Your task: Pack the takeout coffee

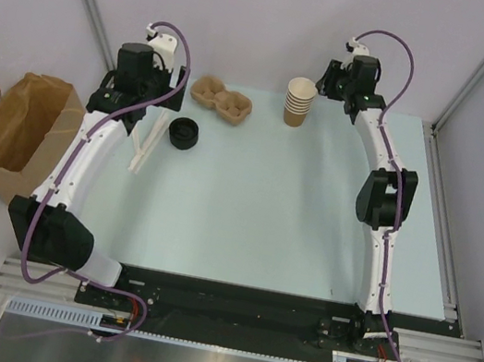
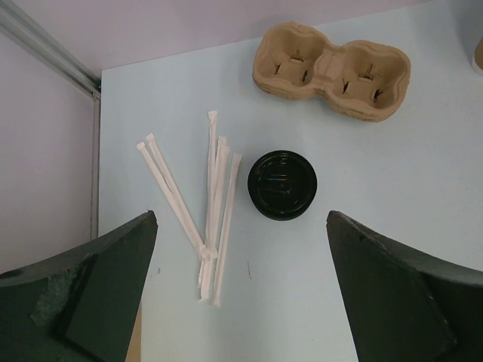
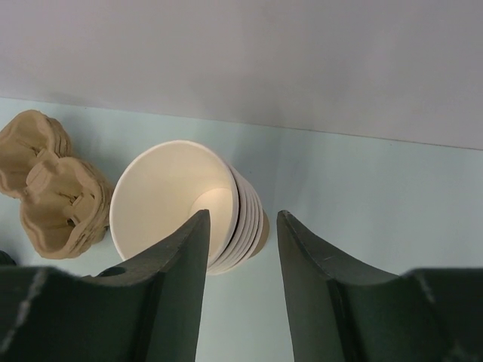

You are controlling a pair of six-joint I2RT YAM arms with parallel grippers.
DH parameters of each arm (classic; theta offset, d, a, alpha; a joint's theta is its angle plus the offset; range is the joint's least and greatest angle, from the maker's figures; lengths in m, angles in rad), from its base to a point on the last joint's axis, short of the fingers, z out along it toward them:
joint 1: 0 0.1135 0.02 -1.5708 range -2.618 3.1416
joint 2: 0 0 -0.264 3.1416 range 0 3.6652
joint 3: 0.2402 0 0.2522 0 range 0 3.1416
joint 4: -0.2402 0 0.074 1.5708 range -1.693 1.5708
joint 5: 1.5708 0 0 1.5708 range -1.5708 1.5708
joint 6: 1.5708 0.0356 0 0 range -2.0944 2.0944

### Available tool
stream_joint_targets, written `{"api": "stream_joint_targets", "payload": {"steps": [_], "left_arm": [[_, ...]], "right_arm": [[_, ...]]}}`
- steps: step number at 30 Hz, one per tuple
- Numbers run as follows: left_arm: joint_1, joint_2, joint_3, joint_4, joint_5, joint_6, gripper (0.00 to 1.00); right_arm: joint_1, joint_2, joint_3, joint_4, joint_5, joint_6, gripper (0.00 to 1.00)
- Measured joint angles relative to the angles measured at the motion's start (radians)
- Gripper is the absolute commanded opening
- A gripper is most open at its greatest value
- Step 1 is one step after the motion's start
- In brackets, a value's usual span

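Peering down your left wrist view, left claw [image 2: 241, 219] spread wide over black lid [image 2: 282, 183] and straws [image 2: 215, 204], only right wrist view shows right claw [image 3: 242, 219] half-closed just short of rim of cup stack [image 3: 166, 188], not yet pinching

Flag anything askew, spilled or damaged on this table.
Only the straws stand out: they lie in a loose, crossed fan left of the black lid, not lined up. The cup stack and carrier sit upright and undamaged; nothing is spilled.
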Motion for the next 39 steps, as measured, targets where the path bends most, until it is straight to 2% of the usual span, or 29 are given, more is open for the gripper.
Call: {"api": "stream_joint_targets", "payload": {"steps": [16,22,31,37,39], "left_arm": [[0.000,-0.007,-0.012,0.005,-0.014,0.000,1.00],[0.000,-0.012,-0.012,0.005,-0.014,0.000,1.00],[0.000,-0.012,-0.012,0.005,-0.015,0.001,1.00],[0.000,-0.012,-0.012,0.005,-0.015,0.003,1.00],[0.000,-0.012,-0.012,0.005,-0.014,0.003,1.00]], "right_arm": [[0.018,0.027,0.000,0.009,0.000,-0.002,0.39],[0.022,0.052,0.000,0.015,0.000,-0.004,0.33],[0.026,0.052,0.000,0.018,0.006,-0.004,0.30],[0.026,0.052,0.001,0.018,0.011,-0.003,0.32],[0.026,0.052,0.001,0.018,0.014,-0.003,0.28]]}}
